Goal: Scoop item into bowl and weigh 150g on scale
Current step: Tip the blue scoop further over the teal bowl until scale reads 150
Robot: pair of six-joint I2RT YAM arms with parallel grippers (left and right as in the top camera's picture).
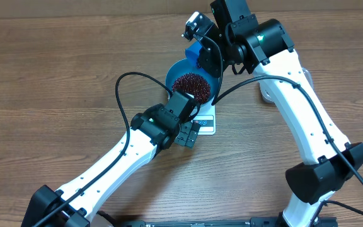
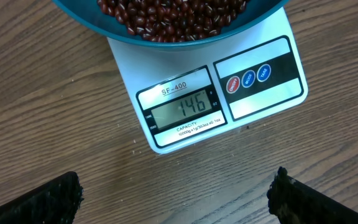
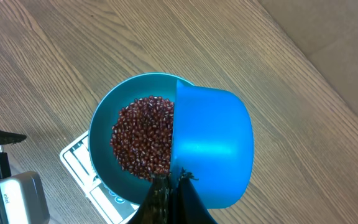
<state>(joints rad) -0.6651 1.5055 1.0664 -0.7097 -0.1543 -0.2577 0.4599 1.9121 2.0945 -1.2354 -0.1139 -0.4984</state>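
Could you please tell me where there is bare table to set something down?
The widest bare table lies left of the bowl. More lies in front of the scale, between the left arm and right arm. Crowded: the right gripper holds the scoop over the bowl, and the open left gripper hovers at the scale's front.

A brown wood-grain table [image 1: 55,94] fills most of every view. A small blue scoop [image 3: 213,146] hangs tipped above it, its smooth outer shell turned to the right wrist camera (its handle is hidden). Along the table's far edge runs a plain tan strip [image 1: 74,7]. A pale rounded container [image 1: 265,96] shows at right, mostly covered.
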